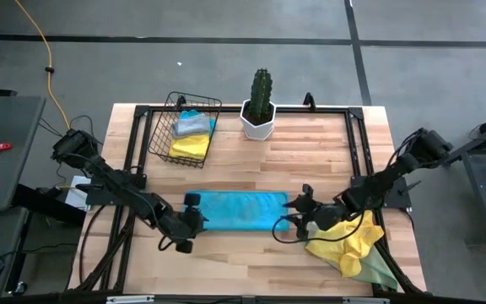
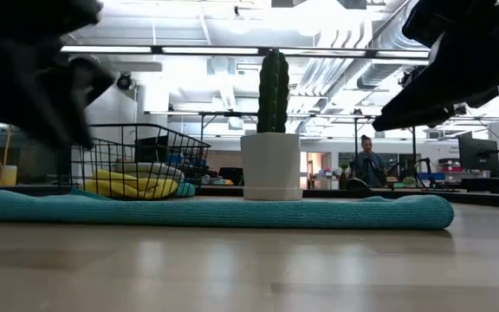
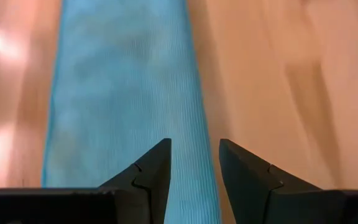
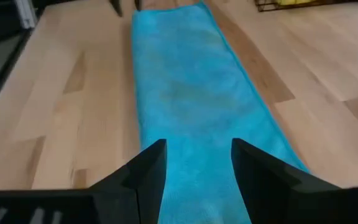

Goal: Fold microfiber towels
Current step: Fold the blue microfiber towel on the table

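A turquoise microfiber towel (image 1: 234, 209), folded into a long strip, lies flat on the wooden table and runs left to right. My left gripper (image 1: 194, 209) hovers open over its left end. In the left wrist view the strip's long edge (image 3: 197, 124) shows between the fingers (image 3: 194, 144). My right gripper (image 1: 298, 213) hovers open over the strip's right end (image 4: 191, 93). In the low view both grippers hang clear above the towel (image 2: 215, 211). A loose heap of yellow and pale green towels (image 1: 353, 243) lies at the near right, under my right arm.
A wire basket (image 1: 169, 127) at the far left holds folded yellow, blue and grey towels (image 1: 191, 135). A cactus in a white pot (image 1: 259, 108) stands at the far middle. Black frame rails (image 1: 354, 143) run along the table's sides. A person (image 2: 371, 160) stands far behind.
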